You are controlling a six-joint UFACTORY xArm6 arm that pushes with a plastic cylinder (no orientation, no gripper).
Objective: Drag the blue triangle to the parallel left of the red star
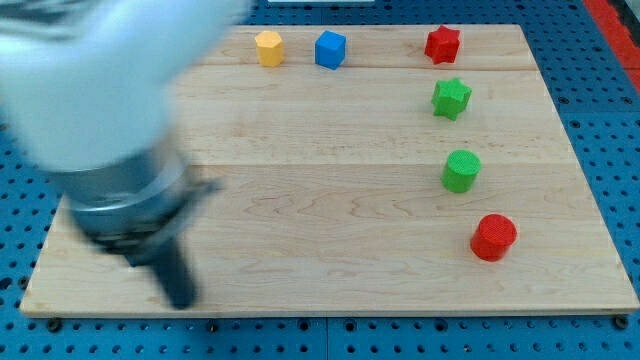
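A blue block (330, 49), its shape more like a cube from here, sits near the top edge of the wooden board (320, 210), right of centre-left. The red star (442, 44) sits at the top right, well to the right of the blue block and level with it. My arm is a large blurred shape over the view's left side. My tip (182, 300) is near the board's bottom left edge, far below and left of the blue block, touching no block.
A yellow hexagon (268, 47) stands just left of the blue block. A green star (451, 98) lies below the red star, then a green cylinder (461, 170) and a red cylinder (493, 237) lower on the right.
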